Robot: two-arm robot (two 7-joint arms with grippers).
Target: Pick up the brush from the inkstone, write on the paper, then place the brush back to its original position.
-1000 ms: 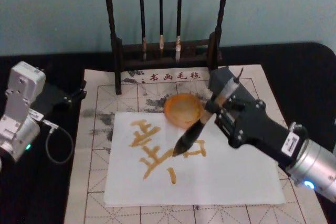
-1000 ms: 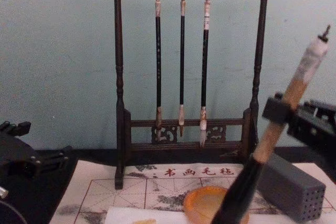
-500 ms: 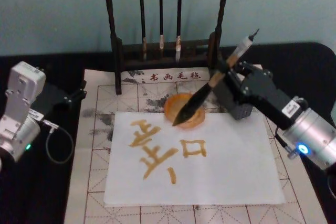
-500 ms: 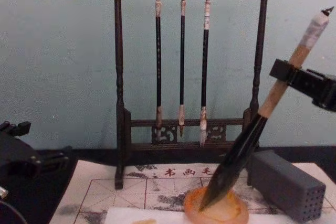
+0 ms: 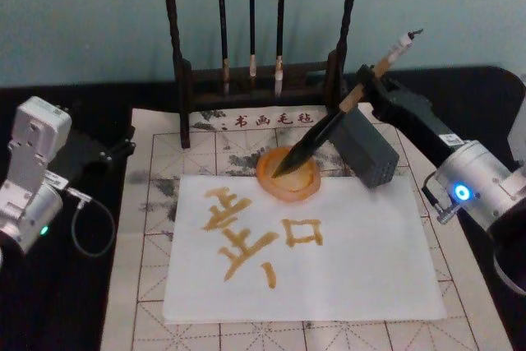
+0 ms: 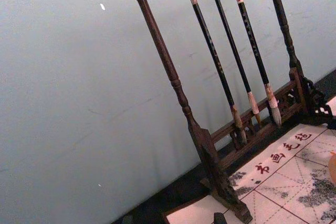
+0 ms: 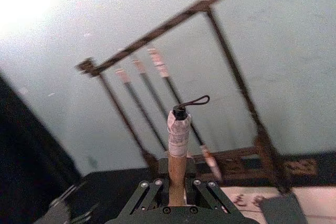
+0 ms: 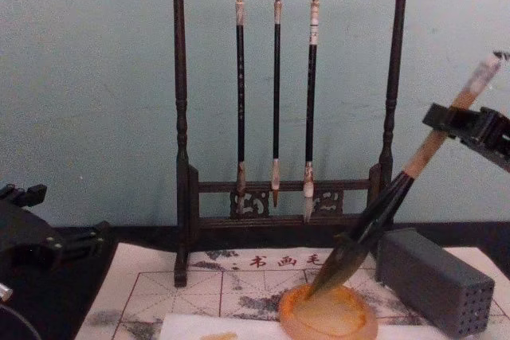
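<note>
Fingers (image 7: 206, 190) of right gripper (image 5: 364, 88) clamped on the tan upper handle of the brush (image 5: 325, 136), below its whitish cap. Brush tilted, cap toward the robot's right, dark bristle tip down in the orange inkstone (image 5: 275, 191), which sits at the far edge of the paper (image 5: 353, 269), near the grey block (image 5: 368, 152). Left gripper (image 5: 103, 154) parked at the mat's (image 5: 156, 228) left edge, well apart from the paper.

Tilted brush (image 5: 322, 131), tip in orange inkstone (image 5: 288, 197) at written paper's (image 5: 370, 260) edge.
</note>
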